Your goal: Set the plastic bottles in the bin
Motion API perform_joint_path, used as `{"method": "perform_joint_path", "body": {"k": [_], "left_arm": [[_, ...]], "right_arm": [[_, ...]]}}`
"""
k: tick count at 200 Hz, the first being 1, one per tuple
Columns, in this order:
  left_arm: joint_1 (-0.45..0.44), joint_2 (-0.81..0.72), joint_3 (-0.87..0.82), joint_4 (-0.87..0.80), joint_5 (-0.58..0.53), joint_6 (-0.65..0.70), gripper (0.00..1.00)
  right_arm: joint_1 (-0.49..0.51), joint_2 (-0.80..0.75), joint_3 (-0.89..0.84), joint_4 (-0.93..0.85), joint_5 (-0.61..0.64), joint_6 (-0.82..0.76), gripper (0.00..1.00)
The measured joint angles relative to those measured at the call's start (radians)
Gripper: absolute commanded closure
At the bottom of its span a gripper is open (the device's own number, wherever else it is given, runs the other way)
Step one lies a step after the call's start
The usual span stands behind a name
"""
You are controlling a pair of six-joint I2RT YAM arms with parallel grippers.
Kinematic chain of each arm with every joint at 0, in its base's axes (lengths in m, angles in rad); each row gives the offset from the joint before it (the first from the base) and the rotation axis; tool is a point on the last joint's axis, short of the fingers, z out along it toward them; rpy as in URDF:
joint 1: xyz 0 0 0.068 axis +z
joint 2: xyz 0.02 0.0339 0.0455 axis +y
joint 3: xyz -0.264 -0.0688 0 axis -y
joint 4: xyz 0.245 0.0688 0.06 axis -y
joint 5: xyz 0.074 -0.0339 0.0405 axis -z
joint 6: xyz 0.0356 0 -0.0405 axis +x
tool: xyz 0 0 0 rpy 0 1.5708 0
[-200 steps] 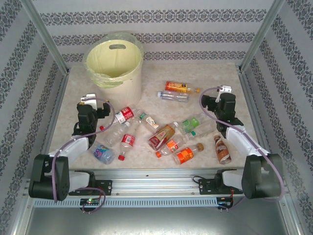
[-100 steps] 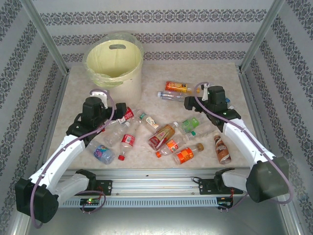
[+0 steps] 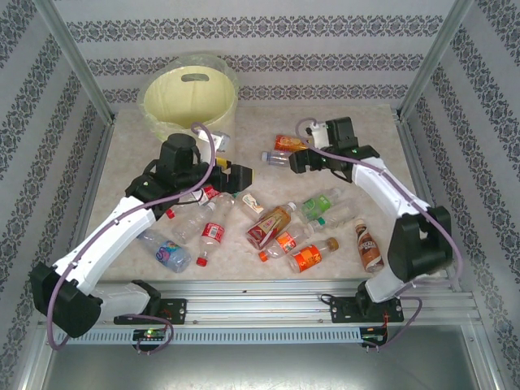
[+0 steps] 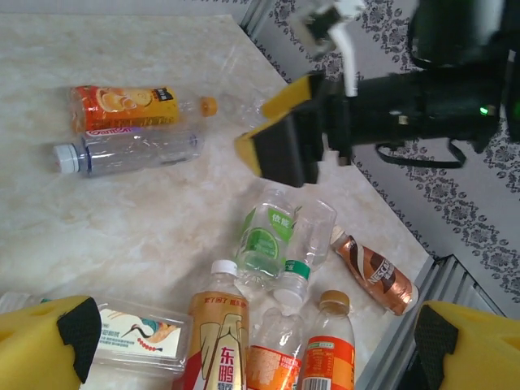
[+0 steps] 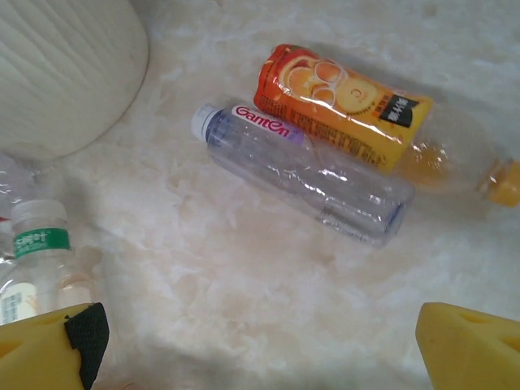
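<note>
Your left jaws are gaping wide; right jaws, equally wide, are hovering over the clear white-capped plastic bottle at one o'clock.

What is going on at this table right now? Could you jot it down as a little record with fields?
bin: pale yellow, upright, far left of the table; no bottle seen inside
bottles: about a dozen lying loose, most in the middle
left arm: jaws open and empty, over the bottles near a red-label bottle
right arm: jaws open and empty, above the orange-label bottle and a clear bottle
progress: nothing binned, as far as shown
</note>
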Motion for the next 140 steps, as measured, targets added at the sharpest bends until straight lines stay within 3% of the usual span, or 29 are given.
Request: {"method": "perform_joint_path", "body": {"k": [82,140], "left_arm": [[-0.034,-0.002,-0.082,0.072,-0.181,0.106,0.00],[-0.049,-0.029,-0.134,0.120,-0.204,0.124,0.00]], "right_arm": [[0.059,0.305,0.299,-0.190,0.127,-0.179,0.05],[0.076,0.438,0.499,-0.287,0.188,-0.258,0.09]]}}
